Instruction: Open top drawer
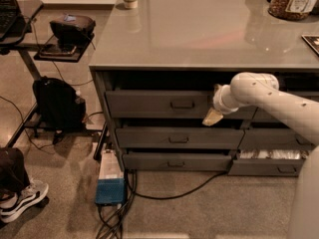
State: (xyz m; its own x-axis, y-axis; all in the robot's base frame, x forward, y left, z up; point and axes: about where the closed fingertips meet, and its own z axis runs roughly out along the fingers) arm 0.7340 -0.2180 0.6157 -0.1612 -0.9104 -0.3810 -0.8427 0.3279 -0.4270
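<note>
The top drawer [149,103] is a wide grey drawer under the grey counter [199,39], with a small rectangular handle [182,104] at the middle of its front. It stands slightly out from the cabinet and its inside is hidden. My gripper [213,116] is at the end of the white arm, in front of the drawer's right end, to the right of the handle and a little below it. A pale fingertip [211,118] points down-left.
Two shallower grey drawers [177,139] sit below it, and narrower drawers [271,156] are stacked at right, the lowest pulled out. A blue and white box [110,179] with cables lies on the floor at left. A black backpack [57,103], a desk and someone's shoe [22,199] are further left.
</note>
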